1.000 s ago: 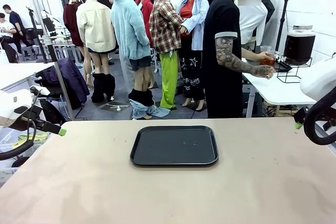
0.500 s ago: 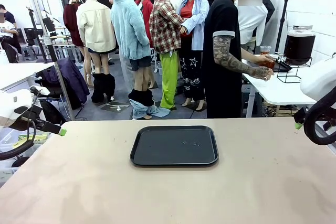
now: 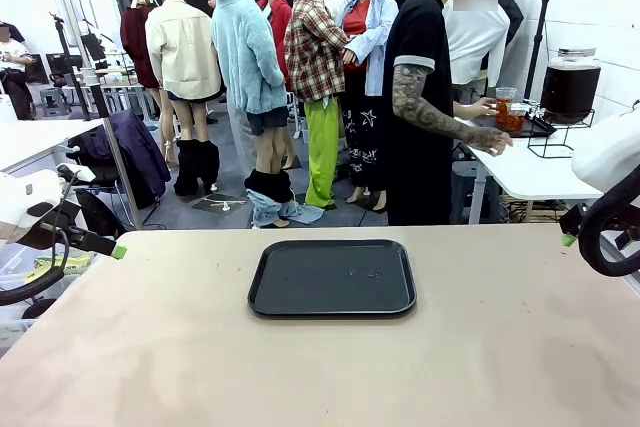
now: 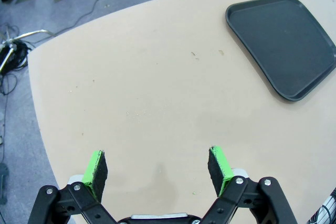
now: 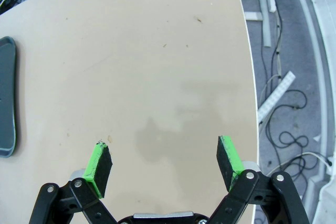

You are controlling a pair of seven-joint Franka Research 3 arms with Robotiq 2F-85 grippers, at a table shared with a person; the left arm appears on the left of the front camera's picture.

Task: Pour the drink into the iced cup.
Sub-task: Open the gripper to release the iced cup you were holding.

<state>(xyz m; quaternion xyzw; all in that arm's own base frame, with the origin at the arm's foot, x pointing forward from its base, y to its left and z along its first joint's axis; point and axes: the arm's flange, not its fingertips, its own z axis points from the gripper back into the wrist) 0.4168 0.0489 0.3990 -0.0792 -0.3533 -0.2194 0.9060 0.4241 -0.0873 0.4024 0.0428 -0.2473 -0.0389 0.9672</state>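
Standing partly hidden, person's hand [image 3: 490, 137] near reddish drink [image 3: 506, 117], tray [image 3: 332, 277] bare

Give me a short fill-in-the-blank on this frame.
1. The tray on the table is ____ in colour.
2. The left gripper and right gripper are both ____.
3. The person's hand rests on the ____ table behind.
Missing: black; open; white

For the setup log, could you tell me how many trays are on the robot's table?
1: a black tray lying flat at the middle of the tan table, bare on top.
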